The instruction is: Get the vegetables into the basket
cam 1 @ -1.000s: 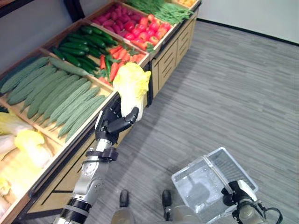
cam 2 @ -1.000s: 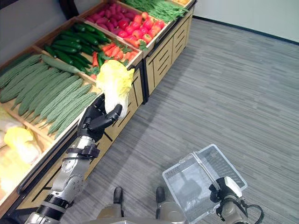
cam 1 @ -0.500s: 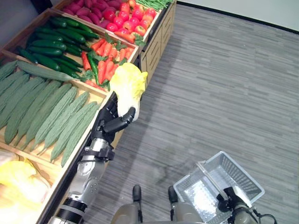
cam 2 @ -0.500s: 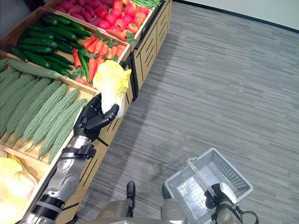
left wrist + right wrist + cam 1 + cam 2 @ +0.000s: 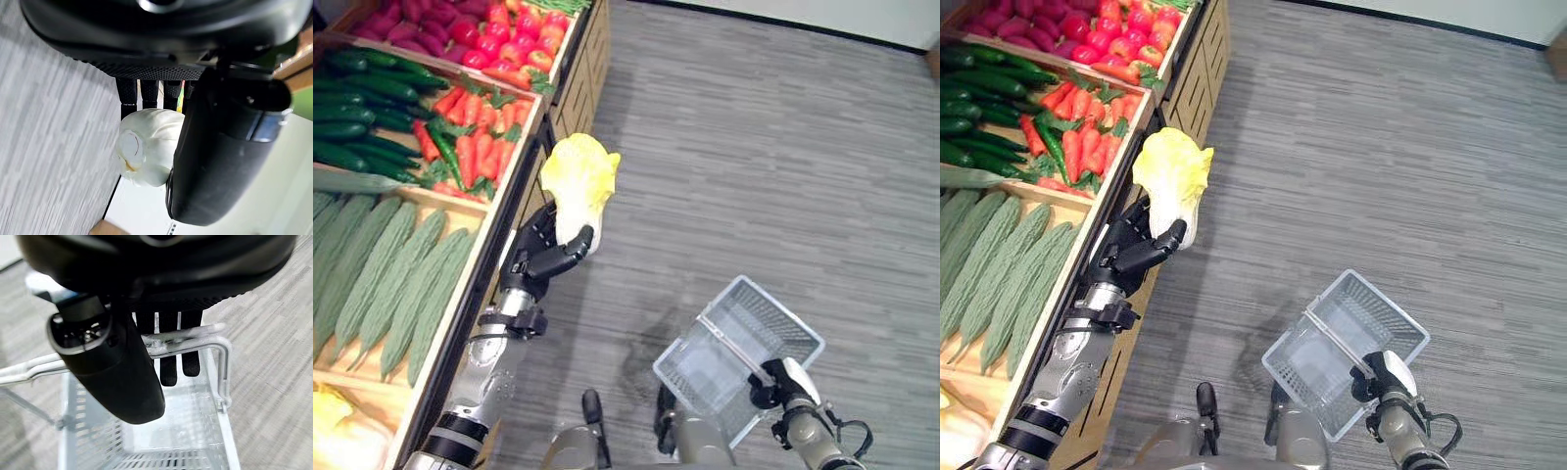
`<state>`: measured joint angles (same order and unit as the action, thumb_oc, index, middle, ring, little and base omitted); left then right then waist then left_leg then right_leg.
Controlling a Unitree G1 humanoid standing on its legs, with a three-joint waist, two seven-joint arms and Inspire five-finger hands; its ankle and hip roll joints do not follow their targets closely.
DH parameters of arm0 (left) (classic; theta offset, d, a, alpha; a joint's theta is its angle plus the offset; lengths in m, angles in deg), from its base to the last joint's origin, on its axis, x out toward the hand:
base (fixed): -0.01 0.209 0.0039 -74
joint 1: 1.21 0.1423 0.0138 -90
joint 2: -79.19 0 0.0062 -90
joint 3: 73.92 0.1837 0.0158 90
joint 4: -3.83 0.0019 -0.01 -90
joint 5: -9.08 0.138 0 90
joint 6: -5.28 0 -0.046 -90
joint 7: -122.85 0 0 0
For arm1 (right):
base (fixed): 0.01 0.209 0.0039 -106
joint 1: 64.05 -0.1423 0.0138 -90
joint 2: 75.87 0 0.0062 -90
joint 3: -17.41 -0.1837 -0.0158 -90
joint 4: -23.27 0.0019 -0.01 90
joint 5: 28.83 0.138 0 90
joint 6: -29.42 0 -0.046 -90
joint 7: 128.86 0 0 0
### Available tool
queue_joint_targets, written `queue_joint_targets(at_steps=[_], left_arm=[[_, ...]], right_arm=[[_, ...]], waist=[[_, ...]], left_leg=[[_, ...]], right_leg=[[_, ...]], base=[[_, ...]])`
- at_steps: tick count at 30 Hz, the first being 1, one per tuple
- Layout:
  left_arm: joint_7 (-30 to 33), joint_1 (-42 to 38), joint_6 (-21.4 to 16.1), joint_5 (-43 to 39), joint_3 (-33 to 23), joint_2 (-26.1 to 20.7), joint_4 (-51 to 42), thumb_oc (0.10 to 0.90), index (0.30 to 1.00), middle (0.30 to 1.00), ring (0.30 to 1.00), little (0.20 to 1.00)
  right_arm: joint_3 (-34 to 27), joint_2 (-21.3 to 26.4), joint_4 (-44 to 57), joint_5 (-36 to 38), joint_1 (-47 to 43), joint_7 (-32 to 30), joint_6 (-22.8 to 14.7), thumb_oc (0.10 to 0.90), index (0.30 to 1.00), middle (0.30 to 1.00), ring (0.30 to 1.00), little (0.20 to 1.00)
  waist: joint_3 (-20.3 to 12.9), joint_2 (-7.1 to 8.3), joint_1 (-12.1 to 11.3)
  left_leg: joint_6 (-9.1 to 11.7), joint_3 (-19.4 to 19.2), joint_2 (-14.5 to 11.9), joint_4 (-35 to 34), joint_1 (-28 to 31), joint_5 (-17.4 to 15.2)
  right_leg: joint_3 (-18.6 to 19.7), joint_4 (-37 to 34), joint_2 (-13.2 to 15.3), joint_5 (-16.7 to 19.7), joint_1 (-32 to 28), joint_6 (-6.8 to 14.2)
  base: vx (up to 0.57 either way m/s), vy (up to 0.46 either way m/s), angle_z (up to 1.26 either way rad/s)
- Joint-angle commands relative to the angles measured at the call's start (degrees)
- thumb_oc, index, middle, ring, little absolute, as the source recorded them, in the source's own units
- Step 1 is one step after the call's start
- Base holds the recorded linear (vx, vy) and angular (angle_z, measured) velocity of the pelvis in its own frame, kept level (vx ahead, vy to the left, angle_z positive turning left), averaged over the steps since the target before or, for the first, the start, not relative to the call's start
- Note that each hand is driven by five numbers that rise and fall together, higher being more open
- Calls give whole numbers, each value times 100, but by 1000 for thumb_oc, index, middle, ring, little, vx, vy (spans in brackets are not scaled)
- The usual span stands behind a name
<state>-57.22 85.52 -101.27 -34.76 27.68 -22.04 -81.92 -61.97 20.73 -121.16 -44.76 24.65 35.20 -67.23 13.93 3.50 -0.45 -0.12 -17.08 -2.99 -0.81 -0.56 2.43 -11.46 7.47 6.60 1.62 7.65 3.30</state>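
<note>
We see the left hand [image 5: 544,257] at frame centre-left, fingers clamped on the cabbage [image 5: 579,178], while the right hand [image 5: 146,347], fingers curled, grips the basket [image 5: 741,345] handle [image 5: 195,341] at lower right.

A produce stand [image 5: 514,166] runs along the robot's left, and the floor [image 5: 754,166] spreads to its right. In the stand's bins, the green beans lie farthest back, the carrots [image 5: 475,147] nearer with the cucumbers [image 5: 357,98] to their left, and the cabbages nearest. The left hand [image 5: 543,257] holds a cabbage [image 5: 579,181] up just right of the stand's edge, and well to its right, lower and nearer the robot, a basket [image 5: 744,343] hangs by its handle [image 5: 186,340] from the right hand [image 5: 1379,377].
</note>
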Motion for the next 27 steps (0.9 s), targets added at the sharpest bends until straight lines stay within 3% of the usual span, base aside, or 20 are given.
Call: queue_joint_targets(at_steps=[1, 4, 7, 9, 10, 13, 20, 27], left_arm=[[-212, -309, -572, 25, -257, 60, -636, 400, 300, 300, 300, 300], [-241, -199, -500, -46, -283, 162, -634, 400, 300, 300, 300, 300], [-321, -262, -445, -20, -181, 197, -583, 400, 300, 300, 300, 300], [-328, -308, -457, 16, -115, 222, -586, 400, 300, 300, 300, 300], [-322, -311, -463, 0, -98, 242, -594, 400, 300, 300, 300, 300], [-316, -289, -462, -1, -20, 252, -558, 400, 300, 300, 300, 300], [-501, -168, -337, 22, 192, -1, -573, 400, 300, 300, 300, 300], [-609, -551, -393, 1066, 815, -795, -532, 400, 300, 300, 300, 300]], right_arm=[[-2, 532, 218, -78, 150, -297, -143, 400, 300, 300, 300, 300], [-109, 670, 624, -118, 361, -308, -168, 400, 300, 300, 300, 300], [-119, 800, 777, -150, 385, -324, -206, 400, 300, 300, 300, 300], [-110, 962, 861, -177, 324, -345, -215, 400, 300, 300, 300, 300], [-119, 1038, 897, -181, 262, -357, -203, 400, 300, 300, 300, 300], [-198, 1172, 999, -195, 258, -380, -209, 400, 300, 300, 300, 300], [-73, 1603, 1169, -421, -145, -330, -215, 400, 300, 300, 300, 300], [586, 1899, 1294, -449, -1449, -326, -298, 400, 300, 300, 300, 300]], waist=[[-510, 99, 3], [-588, 62, 61], [-519, 47, 78], [-443, 21, 3], [-459, 1, -45], [-538, -43, -59], [-809, -24, -30], [-957, -46, -126]], left_leg=[[145, 333, -82, 755, -457, -493], [309, 404, -261, 675, -368, -340], [443, 557, -397, 1085, -510, -264], [554, 1054, -322, 1296, -614, -178], [569, 1375, -215, 1023, -602, -192], [534, 1687, -142, 618, -650, -112], [328, 1511, -28, 106, -244, -117], [265, 1296, 26, -213, 25, -109]], right_leg=[[161, -235, 372, -14, -219, 574], [187, -396, 173, -111, -363, 472], [161, -546, 71, -154, -521, 352], [220, -668, 13, -136, -617, 327], [258, -726, 11, -130, -624, 344], [293, -699, 27, -106, -589, 373], [513, -669, 105, -6, -561, 468], [713, -875, 184, 144, -614, 569]], base=[[40, -226, -16], [28, -302, -11], [-16, -189, 1], [-9, -86, 1], [0, 0, 0], [26, 25, -18], [68, 91, -8], [41, 76, -24]])
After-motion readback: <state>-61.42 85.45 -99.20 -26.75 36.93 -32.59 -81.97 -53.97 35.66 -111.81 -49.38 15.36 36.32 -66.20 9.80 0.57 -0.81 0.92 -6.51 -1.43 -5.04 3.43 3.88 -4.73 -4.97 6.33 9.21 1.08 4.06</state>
